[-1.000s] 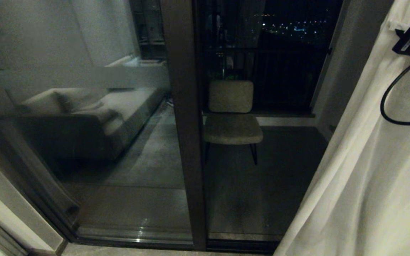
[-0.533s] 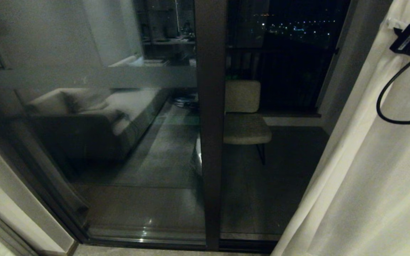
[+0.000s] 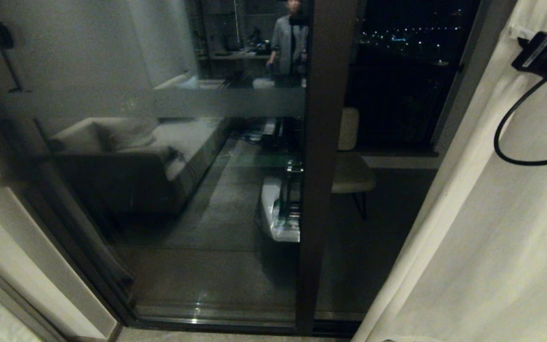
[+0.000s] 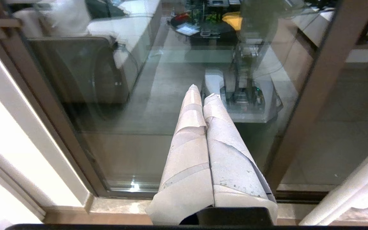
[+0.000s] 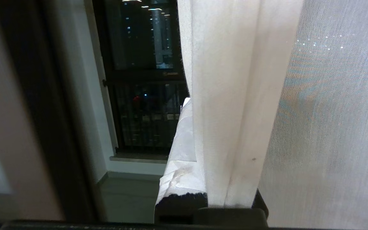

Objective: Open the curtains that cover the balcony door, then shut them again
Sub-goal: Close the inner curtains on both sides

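While the balcony door (image 3: pixel 321 156) shows bare across most of the head view, we see the curtains (image 3: pixel 492 228) bunched at the right edge, hanging from the top corner down to the floor line. Our right tool (image 5: pixel 217 191) is clenched on a fold of the thick curtain: in the right wrist view one taped finger (image 5: pixel 180 159) lies on the near side of the pleat and the fabric runs straight up out of the grip, with the sheer layer (image 5: pixel 331 127) just beside it. In the head view only the right wrist's dark housing (image 3: pixel 546 54) and a looped black cable (image 3: pixel 515 142) show, high against the cloth. Our left tool (image 4: pixel 204 95) is clenched on nothing, taped fingers (image 4: pixel 187 153) pressed together, pointing at the lower glass near the door frame. The glass reflects a sofa (image 3: pixel 126 156), the robot base (image 3: pixel 280 213) and a person (image 3: pixel 290 40) standing further back. A chair (image 3: pixel 352 166) sits outside on the balcony, partly behind the door's centre post.
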`<state>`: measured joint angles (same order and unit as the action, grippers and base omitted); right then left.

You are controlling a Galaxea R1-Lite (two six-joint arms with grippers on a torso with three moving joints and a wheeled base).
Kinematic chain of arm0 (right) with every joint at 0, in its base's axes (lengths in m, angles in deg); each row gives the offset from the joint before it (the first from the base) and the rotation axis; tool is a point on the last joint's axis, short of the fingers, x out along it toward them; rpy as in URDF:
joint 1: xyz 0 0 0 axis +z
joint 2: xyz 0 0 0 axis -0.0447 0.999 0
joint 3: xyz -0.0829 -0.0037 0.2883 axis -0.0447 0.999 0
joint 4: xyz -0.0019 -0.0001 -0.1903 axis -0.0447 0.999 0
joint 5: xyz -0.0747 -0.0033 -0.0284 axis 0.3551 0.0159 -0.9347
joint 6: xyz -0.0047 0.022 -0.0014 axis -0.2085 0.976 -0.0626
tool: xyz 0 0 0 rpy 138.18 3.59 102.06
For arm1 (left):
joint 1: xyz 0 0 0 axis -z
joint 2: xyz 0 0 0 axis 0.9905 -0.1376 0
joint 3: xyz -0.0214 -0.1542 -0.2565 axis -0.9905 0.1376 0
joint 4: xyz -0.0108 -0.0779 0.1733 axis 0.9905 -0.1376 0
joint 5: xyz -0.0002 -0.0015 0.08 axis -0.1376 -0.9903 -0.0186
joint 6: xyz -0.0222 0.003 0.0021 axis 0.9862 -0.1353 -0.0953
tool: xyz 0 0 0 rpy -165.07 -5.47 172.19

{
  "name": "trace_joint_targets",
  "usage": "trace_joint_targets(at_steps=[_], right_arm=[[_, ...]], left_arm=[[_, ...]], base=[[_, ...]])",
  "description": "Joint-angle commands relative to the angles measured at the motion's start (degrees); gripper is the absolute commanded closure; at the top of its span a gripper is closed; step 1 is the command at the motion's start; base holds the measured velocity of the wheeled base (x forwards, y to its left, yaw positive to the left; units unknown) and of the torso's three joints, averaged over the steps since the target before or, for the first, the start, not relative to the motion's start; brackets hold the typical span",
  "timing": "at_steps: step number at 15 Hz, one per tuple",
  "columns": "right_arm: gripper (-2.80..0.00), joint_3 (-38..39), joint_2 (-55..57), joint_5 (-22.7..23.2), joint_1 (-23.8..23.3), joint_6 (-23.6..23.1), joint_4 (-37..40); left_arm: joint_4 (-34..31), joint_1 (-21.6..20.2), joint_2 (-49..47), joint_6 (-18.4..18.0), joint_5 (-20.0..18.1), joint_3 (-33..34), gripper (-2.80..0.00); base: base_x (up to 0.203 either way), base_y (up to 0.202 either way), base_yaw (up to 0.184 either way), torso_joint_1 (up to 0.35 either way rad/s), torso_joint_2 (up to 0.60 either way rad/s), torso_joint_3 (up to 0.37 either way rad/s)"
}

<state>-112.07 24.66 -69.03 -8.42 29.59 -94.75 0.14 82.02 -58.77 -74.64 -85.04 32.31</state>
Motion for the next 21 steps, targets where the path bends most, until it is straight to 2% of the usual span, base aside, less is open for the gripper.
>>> trace_joint_targets(at_steps=[1,21], right_arm=[[0.0,0.0,0.21,0.15,0.14,0.06,-0.25],[0.0,0.0,-0.25,0.07,0.32,0.06,-0.34]], left_arm=[[0.03,-0.01,0.02,0.02,-0.02,0.0,0.0],[0.03,-0.01,0.02,-0.07,-0.02,0.0,0.0]], base=[[0.0,0.191,0.002,-0.001,0.01,0.003],[0.0,0.19,0.001,0.001,0.0,0.002]])
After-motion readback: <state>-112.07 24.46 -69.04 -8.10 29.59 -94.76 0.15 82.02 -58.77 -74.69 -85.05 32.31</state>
